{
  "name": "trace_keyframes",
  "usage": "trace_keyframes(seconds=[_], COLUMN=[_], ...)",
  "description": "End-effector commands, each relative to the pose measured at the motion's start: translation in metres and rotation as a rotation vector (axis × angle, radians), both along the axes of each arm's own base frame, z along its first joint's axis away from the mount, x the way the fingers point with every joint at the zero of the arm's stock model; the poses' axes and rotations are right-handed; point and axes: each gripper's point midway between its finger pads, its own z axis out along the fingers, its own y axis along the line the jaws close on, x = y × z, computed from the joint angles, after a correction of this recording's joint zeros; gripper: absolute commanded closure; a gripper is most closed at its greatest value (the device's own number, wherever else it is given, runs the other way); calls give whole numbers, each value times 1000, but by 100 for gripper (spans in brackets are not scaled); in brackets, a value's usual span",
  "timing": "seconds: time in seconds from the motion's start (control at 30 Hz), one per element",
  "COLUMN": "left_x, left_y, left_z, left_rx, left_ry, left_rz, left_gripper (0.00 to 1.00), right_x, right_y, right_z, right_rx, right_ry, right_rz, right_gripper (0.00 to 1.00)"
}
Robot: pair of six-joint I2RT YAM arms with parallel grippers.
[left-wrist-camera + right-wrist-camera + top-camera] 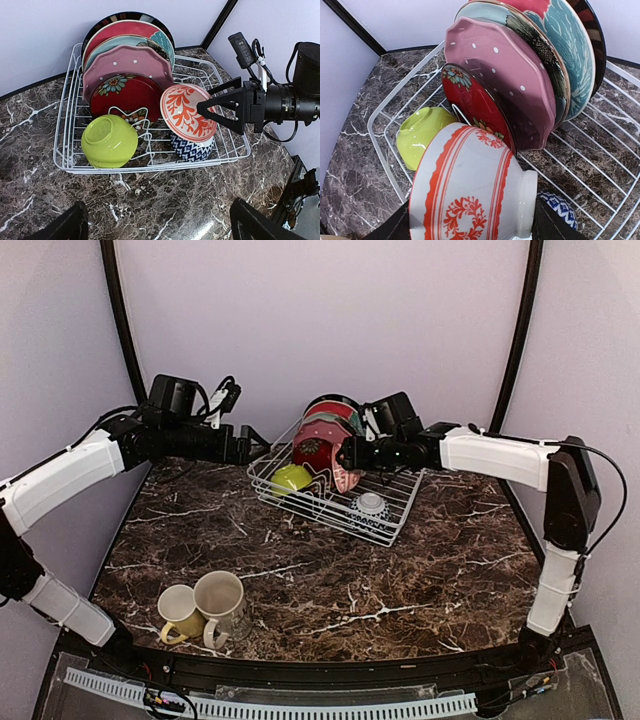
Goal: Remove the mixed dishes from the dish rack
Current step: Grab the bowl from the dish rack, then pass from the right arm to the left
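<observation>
The white wire dish rack [392,523] stands at the back middle of the table. Red [125,92], pink [127,62] and pale-green floral [160,42] plates stand upright in it. A lime bowl [109,140] lies at its front left. My right gripper [472,231] is shut on the red-and-white patterned bowl [470,185], tilted on edge over a blue-patterned bowl [192,148]. My left gripper [160,231] hangs open over bare table just outside the rack's left side. A yellow mug [180,612] and a beige mug [222,602] stand at the table's front left.
A dark-rimmed plate [100,27] stands behind the others in the rack. Walls and black corner posts close in behind the rack. Marble table [400,590] stretches in front of it to the near edge.
</observation>
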Motion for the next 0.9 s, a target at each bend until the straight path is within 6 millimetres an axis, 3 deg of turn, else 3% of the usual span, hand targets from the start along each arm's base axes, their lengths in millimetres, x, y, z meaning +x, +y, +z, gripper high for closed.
trace_keyframes(seconds=[0.0,0.07,0.17,0.3,0.5,0.57,0.87], left_x=[-3,-6,-22,-32,-23,-22,-12], left_y=[-3,-8,-37,-63,-64,-65,-59], left_z=[1,1,6,-3,-28,-33,-56], left_rx=[-23,-41,-151,-298,-301,-305,-237], left_ry=[17,22,74,209,291,309,342], left_rz=[-25,-56,-231,-343,-285,-281,-213], left_gripper=[2,3,4,13,14,19,55], right_x=[-26,-38,-51,-71,-89,-93,-106], right_y=[18,16,13,25,46,53,69], right_z=[60,72,84,100,110,110,107], right_rx=[248,284,358,514,674,700,726], right_ry=[-49,-59,-45,-25,35,49,78], right_rz=[142,175,215,319,437,467,518], right_gripper=[93,93,93,93,93,93,94])
